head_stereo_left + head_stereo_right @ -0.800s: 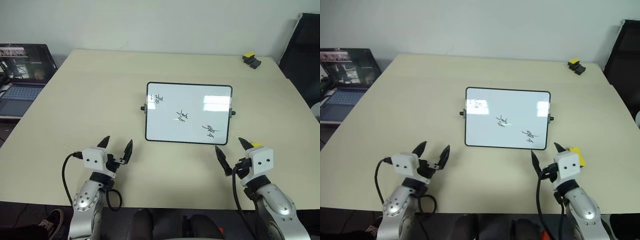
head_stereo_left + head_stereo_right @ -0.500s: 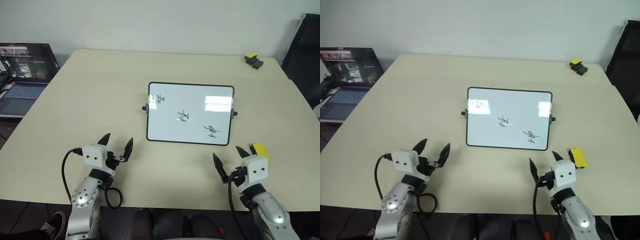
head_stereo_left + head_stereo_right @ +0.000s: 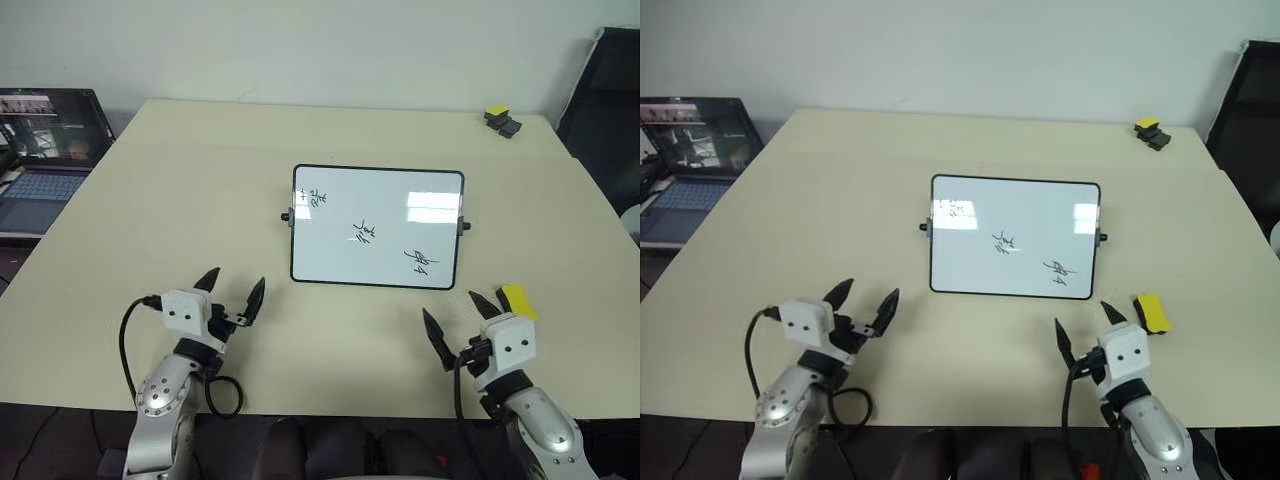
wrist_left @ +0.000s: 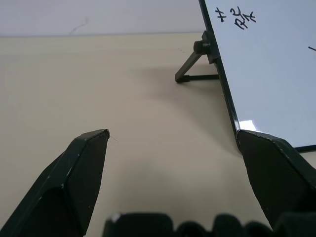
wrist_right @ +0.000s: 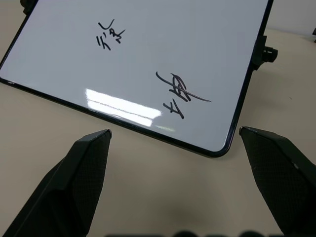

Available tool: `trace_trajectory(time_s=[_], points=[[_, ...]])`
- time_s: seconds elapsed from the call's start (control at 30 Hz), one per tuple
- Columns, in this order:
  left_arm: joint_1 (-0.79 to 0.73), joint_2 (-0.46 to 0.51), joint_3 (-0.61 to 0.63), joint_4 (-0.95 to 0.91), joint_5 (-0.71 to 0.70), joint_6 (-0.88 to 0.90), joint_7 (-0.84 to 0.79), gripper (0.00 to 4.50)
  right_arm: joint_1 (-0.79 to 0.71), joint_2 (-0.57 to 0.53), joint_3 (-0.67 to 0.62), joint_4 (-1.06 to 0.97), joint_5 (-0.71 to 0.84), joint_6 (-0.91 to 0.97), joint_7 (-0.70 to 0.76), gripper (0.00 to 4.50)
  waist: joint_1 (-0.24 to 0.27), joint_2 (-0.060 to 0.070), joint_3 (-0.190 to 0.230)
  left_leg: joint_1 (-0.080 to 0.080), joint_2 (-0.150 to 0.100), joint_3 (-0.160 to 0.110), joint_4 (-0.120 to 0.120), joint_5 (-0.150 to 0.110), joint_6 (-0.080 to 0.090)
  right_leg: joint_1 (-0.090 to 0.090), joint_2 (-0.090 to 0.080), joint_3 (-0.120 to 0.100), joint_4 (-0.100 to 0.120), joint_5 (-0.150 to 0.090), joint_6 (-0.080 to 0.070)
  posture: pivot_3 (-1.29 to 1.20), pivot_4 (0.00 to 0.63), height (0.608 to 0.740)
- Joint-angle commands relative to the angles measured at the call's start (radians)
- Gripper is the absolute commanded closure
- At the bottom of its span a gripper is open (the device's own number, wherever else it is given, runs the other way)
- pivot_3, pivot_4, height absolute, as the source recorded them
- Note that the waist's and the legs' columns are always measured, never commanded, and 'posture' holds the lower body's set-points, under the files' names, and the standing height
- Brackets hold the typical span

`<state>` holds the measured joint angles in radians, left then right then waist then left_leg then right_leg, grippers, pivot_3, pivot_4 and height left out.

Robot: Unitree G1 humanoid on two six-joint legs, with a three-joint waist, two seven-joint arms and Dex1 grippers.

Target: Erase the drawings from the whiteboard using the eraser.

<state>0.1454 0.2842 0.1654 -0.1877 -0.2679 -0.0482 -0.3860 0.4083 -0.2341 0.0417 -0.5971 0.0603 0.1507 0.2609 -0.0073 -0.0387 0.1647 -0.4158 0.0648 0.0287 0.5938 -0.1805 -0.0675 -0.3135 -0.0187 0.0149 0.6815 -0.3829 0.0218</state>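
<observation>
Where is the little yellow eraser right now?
The eraser lies flat on the table at the robot's right, just off the whiteboard's near right corner, beside the open right gripper.

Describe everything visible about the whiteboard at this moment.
The whiteboard is a small glossy white rectangle in a thin black frame with rounded corners and a black knob on each short side. It stands tilted back on a thin black wire stand on the beige table, mid-table ahead of both grippers. Three black marker drawings run diagonally across it, none erased. Ceiling light glares off its surface. Nothing but the table touches it.
</observation>
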Motion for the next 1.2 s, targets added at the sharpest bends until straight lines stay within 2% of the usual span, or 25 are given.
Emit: trace_trajectory(time_s=[0.03,0.23,0.5,0.87,1.03,1.2], points=[[-0.017,0.022,0.021,-0.026,-0.024,-0.010,-0.028,0.00,-0.016,-0.003,0.016,-0.025,-0.013,-0.029,0.002,0.02,0.000,0.000,0.000,0.000,0.000,0.000,0.000,0.000,0.000,0.000,0.000,0.000,0.000,0.000,0.000,0.00,0.150,0.740],[-0.095,0.074,-0.022,0.015,-0.019,-0.022,-0.129,0.00,-0.063,-0.011,0.042,-0.112,-0.036,0.039,-0.003,0.02,0.001,0.000,0.000,0.000,0.000,0.000,0.000,0.000,0.000,0.000,0.000,0.000,0.001,0.000,0.000,0.00,0.150,0.740],[-0.180,0.172,0.031,0.091,-0.090,0.022,-0.250,0.00,-0.157,-0.066,0.043,-0.209,-0.015,0.165,0.043,0.02,0.001,0.000,0.000,0.000,0.000,0.000,0.000,0.000,0.000,0.000,0.000,0.000,0.000,0.000,0.000,0.00,0.150,0.740],[-0.199,0.331,0.020,0.107,-0.145,0.108,-0.468,0.00,-0.009,-0.139,-0.072,-0.157,0.066,0.069,0.147,0.02,-0.001,0.000,0.000,0.000,0.000,0.000,0.000,0.000,0.000,0.000,0.000,0.000,0.000,0.000,0.000,0.00,0.150,0.740],[-0.200,0.386,0.013,0.069,-0.158,0.159,-0.538,0.00,-0.011,-0.142,-0.038,-0.072,0.051,0.009,0.173,0.02,-0.002,0.000,0.000,0.000,0.001,0.000,0.000,0.000,0.000,0.000,0.000,0.000,0.000,0.000,0.000,0.00,0.150,0.740],[-0.176,0.453,-0.028,0.010,-0.133,0.207,-0.599,0.00,-0.032,-0.136,0.009,-0.056,0.077,0.100,0.185,0.02,-0.002,0.001,0.001,0.000,0.001,0.000,0.000,0.000,0.000,0.000,0.000,0.000,0.000,0.000,0.000,0.00,0.150,0.740]])
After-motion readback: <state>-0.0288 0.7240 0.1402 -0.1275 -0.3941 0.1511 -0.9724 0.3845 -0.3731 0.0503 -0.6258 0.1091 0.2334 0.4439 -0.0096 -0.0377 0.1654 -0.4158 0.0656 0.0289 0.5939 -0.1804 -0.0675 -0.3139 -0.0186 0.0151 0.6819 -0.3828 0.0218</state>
